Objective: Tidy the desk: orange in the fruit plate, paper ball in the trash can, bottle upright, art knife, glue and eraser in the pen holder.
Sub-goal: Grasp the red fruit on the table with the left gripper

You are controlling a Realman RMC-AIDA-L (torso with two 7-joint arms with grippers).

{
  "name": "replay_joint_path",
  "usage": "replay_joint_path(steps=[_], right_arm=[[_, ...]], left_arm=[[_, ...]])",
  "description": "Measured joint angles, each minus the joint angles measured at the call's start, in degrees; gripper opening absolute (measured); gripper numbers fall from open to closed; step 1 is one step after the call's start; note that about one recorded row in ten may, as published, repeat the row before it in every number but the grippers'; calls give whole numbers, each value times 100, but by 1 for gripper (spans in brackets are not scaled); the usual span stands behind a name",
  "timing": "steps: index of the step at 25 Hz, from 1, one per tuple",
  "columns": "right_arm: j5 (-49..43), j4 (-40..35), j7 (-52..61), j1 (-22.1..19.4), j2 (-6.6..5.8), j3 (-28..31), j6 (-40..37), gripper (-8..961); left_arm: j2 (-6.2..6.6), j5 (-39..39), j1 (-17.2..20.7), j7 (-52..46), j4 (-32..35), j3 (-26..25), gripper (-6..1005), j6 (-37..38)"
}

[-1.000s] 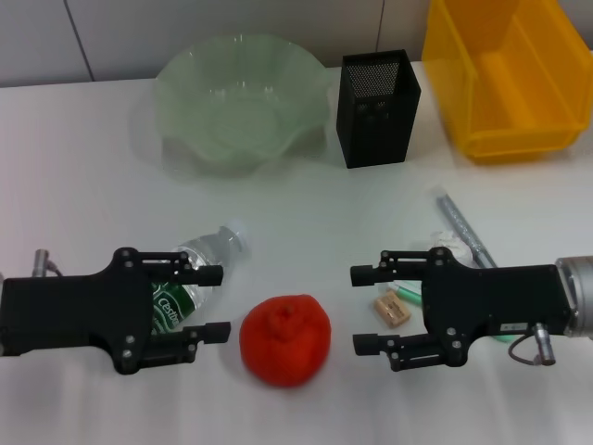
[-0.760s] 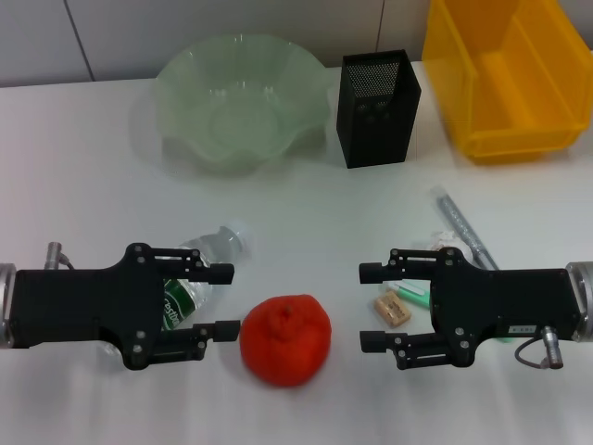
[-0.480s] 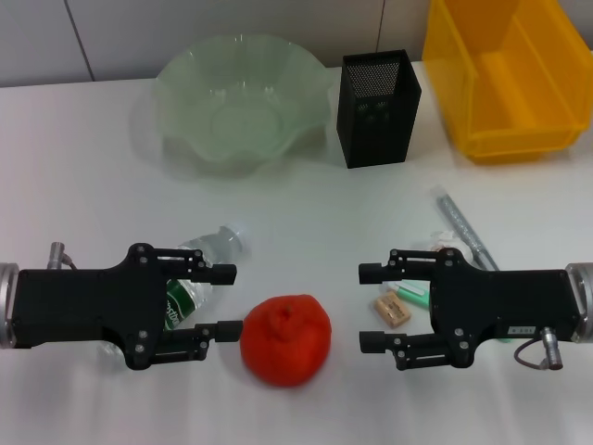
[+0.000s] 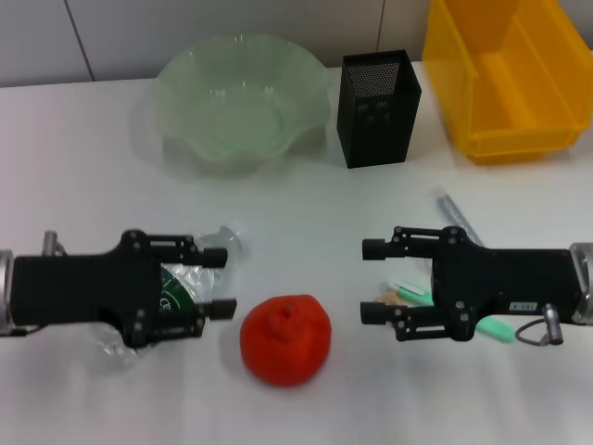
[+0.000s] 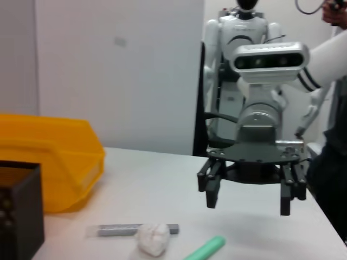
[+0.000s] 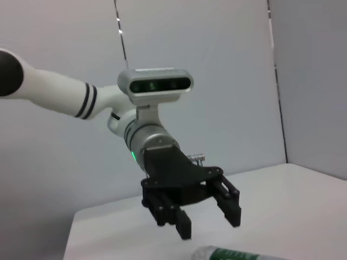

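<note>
The desk point(image 4: 306, 204) is a plain white top carrying every item. The trash can point(image 4: 505, 74), a yellow bin, stands at the far right corner. The fruit plate point(image 4: 241, 97), pale green with a wavy rim, sits at the far centre-left with nothing in it; the pen holder point(image 4: 378, 107), black mesh, stands upright just beside it on the right.

The left gripper point(image 4: 220, 283) lies low over the near left of the desk, its fingers apart, directly above the bottle point(image 4: 199, 278), which lies on its side with its cap toward the far side and its green label showing between the fingers (contact with the bottle cannot be confirmed). The right gripper point(image 4: 371, 281) hangs over the near right, fingers likewise apart and holding nothing.

The orange point(image 4: 285, 338) rests on the desk between the two grippers, nearer the front edge, touching neither.

Beside the right gripper lie the small items: a grey art knife point(image 4: 454, 215) on its far side, a green glue stick point(image 4: 412, 292) partly beneath it, and the tan eraser point(image 4: 389, 298), just visible next to the lower finger. The paper ball point(image 5: 153, 238) shows in the left wrist view, lying against the art knife.
</note>
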Motion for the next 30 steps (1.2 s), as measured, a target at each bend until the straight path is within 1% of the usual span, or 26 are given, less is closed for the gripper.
replay_joint_path(steps=[2,3,4,5,6,7,8,9,10,11,12,13,15,17,20,21,22,25,30], right_arm=[[0,-34,46,-2,0,3,12,750],[0,-95,112,-18,0,24,36,750],[0,-173,204,-48,1,66,83,750],[0,-413,434,-144,6,230,182,750],[0,-413,434,-144,6,230,182,750],[0,-511,538,-189,-4,327,200,750],[0,-618,675,-235,-26,426,194,750],[0,-733,825,-282,-64,527,161,750],[0,-917,1068,-385,-114,645,83,750],[0,-917,1068,-385,-114,645,83,750],[0,-1032,1199,-445,-130,704,45,750],[0,-1143,1309,-518,-138,763,16,750],[0,-1352,1515,-717,-142,908,-32,750],[0,-1392,1572,-789,-148,964,-43,750],[0,-1432,1696,-940,-195,1109,-58,750],[-1,-1434,1725,-990,-219,1189,-67,750],[-2,-1436,1742,-1026,-241,1256,-74,750],[-15,-1436,1765,-1113,-299,1492,-117,750],[-42,-1418,1806,-1158,-405,1622,-97,750]], left_arm=[[0,0,0,0,0,0,571,0],[-46,-3,10,-324,294,0,571,-22],[-123,40,60,-703,734,5,571,-46],[-123,40,60,-703,734,5,571,-46],[-123,40,60,-703,734,5,572,-46],[-182,93,88,-906,992,9,572,-65],[-182,93,88,-906,992,9,572,-65],[-414,444,189,-1501,1890,-3,573,-216],[-414,444,189,-1501,1890,-3,573,-216],[-414,444,189,-1501,1890,-3,573,-216],[-465,584,185,-1697,2162,6,573,-254],[-493,706,68,-2054,2353,26,574,-267],[-487,721,-93,-2343,2366,13,574,-268],[-486,741,-159,-2458,2375,22,574,-271],[-505,876,-306,-2853,2501,85,573,-269],[-505,876,-306,-2853,2501,85,573,-269],[-518,941,-358,-3067,2603,209,573,-267],[-528,961,-362,-3465,2893,648,574,-300],[-533,1074,-182,-3961,3415,1558,577,-648]])
